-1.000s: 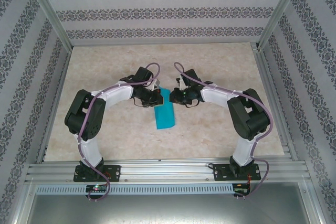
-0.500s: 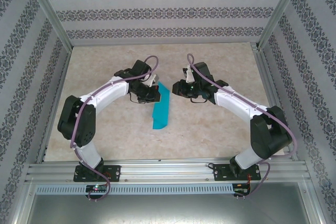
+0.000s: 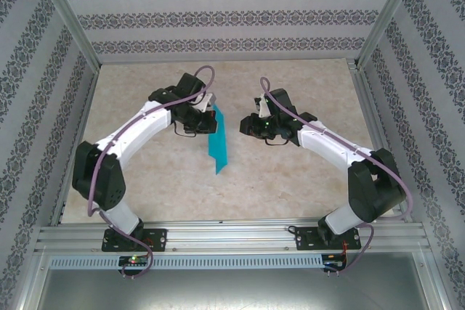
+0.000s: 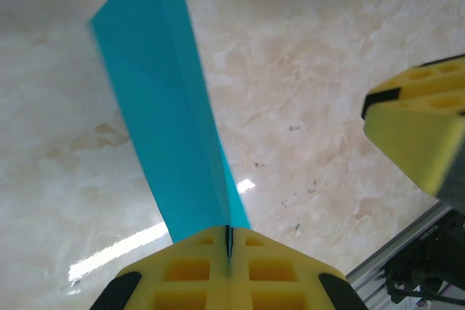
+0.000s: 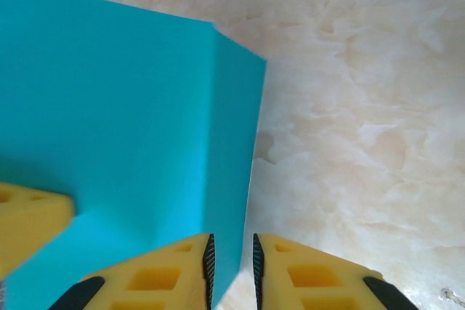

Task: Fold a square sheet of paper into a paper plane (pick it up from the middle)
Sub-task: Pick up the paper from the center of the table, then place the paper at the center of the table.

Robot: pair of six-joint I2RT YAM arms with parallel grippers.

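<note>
Marbled beige table [image 3: 290,179], patterned walls [image 3: 218,19]

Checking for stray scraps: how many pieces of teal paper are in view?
1. The paper hangs pinched in the left claw, above the table. A scrap beneath it could be hidden.

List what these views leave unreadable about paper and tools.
Top view: the paper's fold layers, too small and nearly edge-on.
Left wrist view: the paper's far end, cut by the top edge.
Right wrist view: whether the paper sits inside the right tool or beyond it; bottom edge cuts it.
Top view: the left tool's pinch point, hidden by its own body.
</note>
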